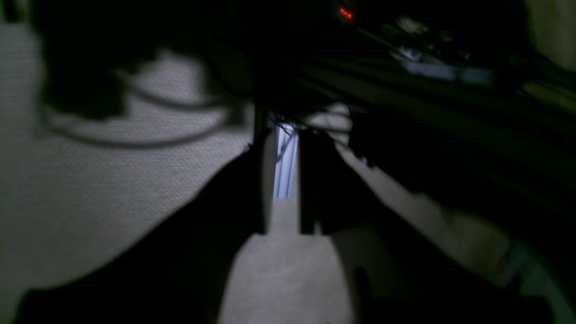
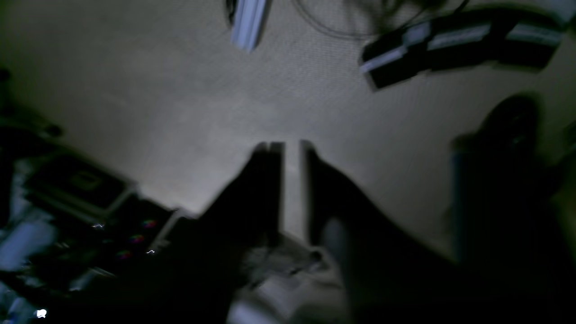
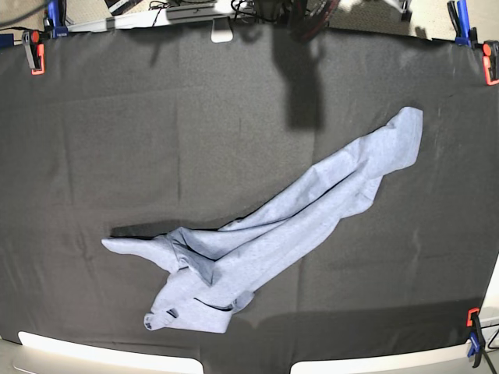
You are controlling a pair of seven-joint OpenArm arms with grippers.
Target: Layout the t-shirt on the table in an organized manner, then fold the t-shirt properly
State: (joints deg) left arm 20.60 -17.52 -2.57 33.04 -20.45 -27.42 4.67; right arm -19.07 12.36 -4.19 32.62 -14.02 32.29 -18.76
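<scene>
Your table fills the base view under black cloth. The t-shirt lies bunched, a diagonal from 7 toward 2 o'clock. Left gripper and right gripper: jaws slightly apart, nothing between them.

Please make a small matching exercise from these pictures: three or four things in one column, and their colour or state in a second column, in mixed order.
Things:
1. t-shirt
2. table
3. clamp at the far left corner
4. left gripper

States:
A. draped in black cloth
B. orange
C. bunched into a long diagonal strip
D. jaws slightly apart, holding nothing

Pairs: 1-C, 2-A, 3-B, 4-D
</scene>
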